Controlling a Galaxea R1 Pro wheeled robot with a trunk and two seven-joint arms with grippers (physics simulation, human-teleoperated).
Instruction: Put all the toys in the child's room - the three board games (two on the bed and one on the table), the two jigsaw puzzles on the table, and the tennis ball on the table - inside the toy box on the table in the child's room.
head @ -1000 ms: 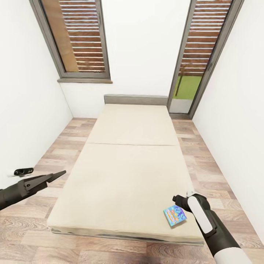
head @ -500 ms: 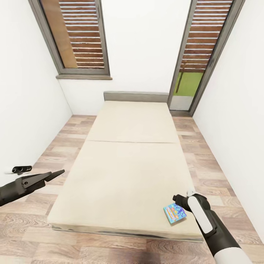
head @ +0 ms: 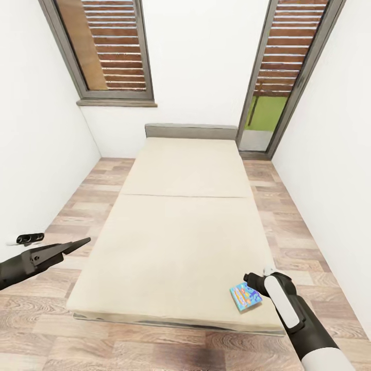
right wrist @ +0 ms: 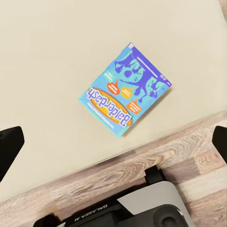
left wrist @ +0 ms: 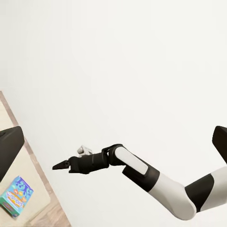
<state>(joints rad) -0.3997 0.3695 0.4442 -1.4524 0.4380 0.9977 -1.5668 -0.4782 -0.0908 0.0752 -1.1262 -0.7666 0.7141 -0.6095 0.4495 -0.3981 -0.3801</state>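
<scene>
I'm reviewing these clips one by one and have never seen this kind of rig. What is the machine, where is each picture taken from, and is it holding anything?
These are simulator renders of a two-armed robot. The head view looks down from a camera on its head; the other two come from cameras on each wrist, looking along that hand's fingers.

In the head view the left hand hangs over the wood floor beside a low bed with a cream mattress. The right hand hovers over the bed's near corner, by a flat blue "Balderdash" game box. The right wrist view looks straight down on that box, which lies flat on the mattress near its edge. The right hand is open, its fingertips apart either side of the box. Neither hand holds anything; the left hand's fingers look closed to a point.
</scene>
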